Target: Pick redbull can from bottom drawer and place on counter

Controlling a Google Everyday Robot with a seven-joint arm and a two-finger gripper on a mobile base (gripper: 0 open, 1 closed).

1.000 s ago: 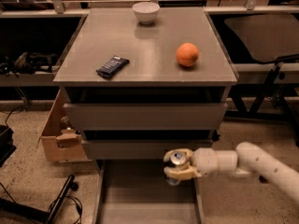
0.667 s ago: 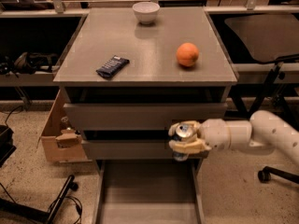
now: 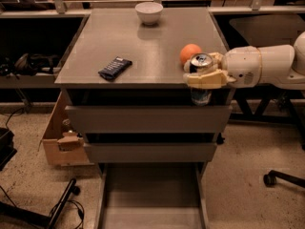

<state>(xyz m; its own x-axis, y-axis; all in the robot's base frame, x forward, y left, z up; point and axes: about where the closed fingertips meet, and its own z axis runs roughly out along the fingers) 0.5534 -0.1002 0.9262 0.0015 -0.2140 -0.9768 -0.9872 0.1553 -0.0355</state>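
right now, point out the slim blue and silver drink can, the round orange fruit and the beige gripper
slim blue and silver redbull can (image 3: 201, 61), camera view, shiny top
round orange fruit (image 3: 188, 52), camera view, upper left side
beige gripper (image 3: 198, 73), camera view, between fingertips, holding can at edge of grey counter (image 3: 143, 46)

A thick, smooth white arm with a rounded, seam-ringed wrist ends in a pale cream-yellow hand with blunt fingers, at the surface's front right edge.
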